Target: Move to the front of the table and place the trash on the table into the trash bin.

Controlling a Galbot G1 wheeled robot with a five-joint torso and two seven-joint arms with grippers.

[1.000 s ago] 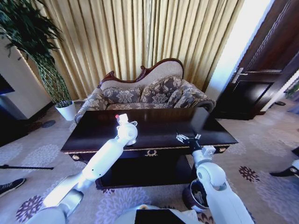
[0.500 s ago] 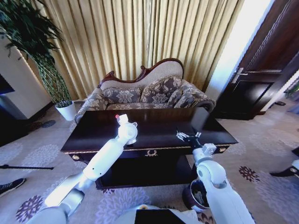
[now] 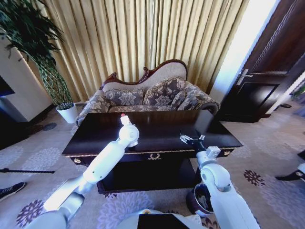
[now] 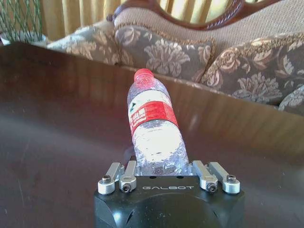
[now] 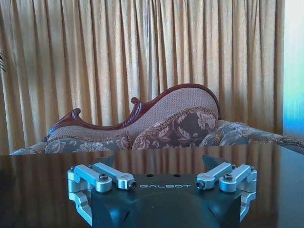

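Head view hides most of the bottle [image 3: 123,116] behind the left wrist; only its red cap peeks out above the left gripper [image 3: 125,120], over the table's left back part. From the left wrist camera the bottle lies on its side on the dark tabletop, cap pointing toward the sofa [image 3: 147,95] behind the table, its base tucked between the finger linkages right against the gripper body. The fingertips themselves are covered by the bottle, but the gripper is closing around it. The label's print is too small to read.

Right gripper [image 3: 191,140] hovers over the table's right front part, fingers spread wide and holding nothing. The trash bin [image 3: 199,200] stands on the carpet just in front of the table's right end, mostly in view beside the right arm, with its open top and side showing.

Around the bottle the tabletop is bare and glossy. The table's far edge runs close to the sofa, and open carpet lies off both ends of the table.
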